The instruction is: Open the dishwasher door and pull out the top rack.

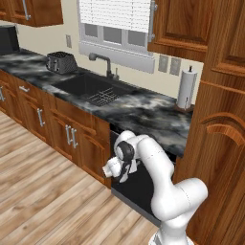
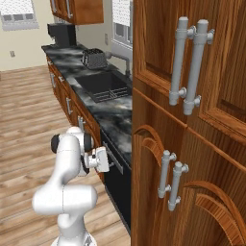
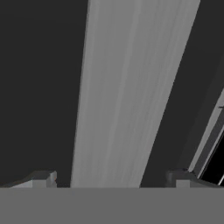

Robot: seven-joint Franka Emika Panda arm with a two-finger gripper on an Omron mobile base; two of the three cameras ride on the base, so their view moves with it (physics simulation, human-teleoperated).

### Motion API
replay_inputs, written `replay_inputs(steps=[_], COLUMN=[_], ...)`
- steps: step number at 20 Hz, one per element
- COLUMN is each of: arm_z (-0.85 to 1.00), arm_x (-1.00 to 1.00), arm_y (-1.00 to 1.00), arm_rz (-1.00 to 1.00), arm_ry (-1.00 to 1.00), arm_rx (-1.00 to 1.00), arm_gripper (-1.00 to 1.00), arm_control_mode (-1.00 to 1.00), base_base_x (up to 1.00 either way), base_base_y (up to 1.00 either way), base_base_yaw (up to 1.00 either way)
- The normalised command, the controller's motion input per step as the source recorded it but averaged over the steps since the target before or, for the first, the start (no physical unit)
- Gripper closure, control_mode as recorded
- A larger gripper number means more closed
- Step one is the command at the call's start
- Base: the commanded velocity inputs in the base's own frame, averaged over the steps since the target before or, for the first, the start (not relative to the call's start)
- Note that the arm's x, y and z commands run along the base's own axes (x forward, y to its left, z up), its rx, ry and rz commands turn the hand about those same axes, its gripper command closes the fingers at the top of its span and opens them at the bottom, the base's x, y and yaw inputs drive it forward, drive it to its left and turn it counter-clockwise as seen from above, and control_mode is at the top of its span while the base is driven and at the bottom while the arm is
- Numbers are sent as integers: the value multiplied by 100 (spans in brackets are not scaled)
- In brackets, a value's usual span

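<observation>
In the left base view, the white arm bends down in front of the black dishwasher door, which sits closed under the dark marbled counter, between the brown wooden cabinet doors on the left and a tall wooden cabinet on the right. The gripper is at the upper part of the door, and the arm hides most of it, so its jaws cannot be read here. On the counter there are a toaster, a sink with a faucet, and a paper towel roll near the wall.

In the right base view, the dishwasher door is seen from its side as a black panel under the counter, still shut. Its silver-grey bar handle runs along the top, and the gripper is right at this handle. The tall cabinet with its paired grey handles takes the right half of the view. The toaster and the sink are further back.

In the hand view, the bar handle crosses the picture as a wide grey band, very close, with the black door face behind it. The two fingertips stand apart, one on each side of the handle, so the pincer is spread around the bar and not clenched on it.
</observation>
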Motion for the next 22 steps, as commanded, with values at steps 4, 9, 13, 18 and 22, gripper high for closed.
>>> replay_inputs(steps=[4,9,13,18,22], arm_z=[-2,0,-4,-6,0], arm_x=[15,14,19,20,3], arm_y=[-16,-19,-18,-9,-1], arm_rz=[0,0,0,0,0], arm_ry=[0,0,0,0,0], arm_rx=[0,0,0,0,0], arm_gripper=[-100,-100,-100,100,100], arm_control_mode=[-100,-100,-100,-100,-100], base_base_x=[0,0,0,0,0], base_base_y=[0,0,0,0,0], base_base_yaw=[0,0,0,0,0])
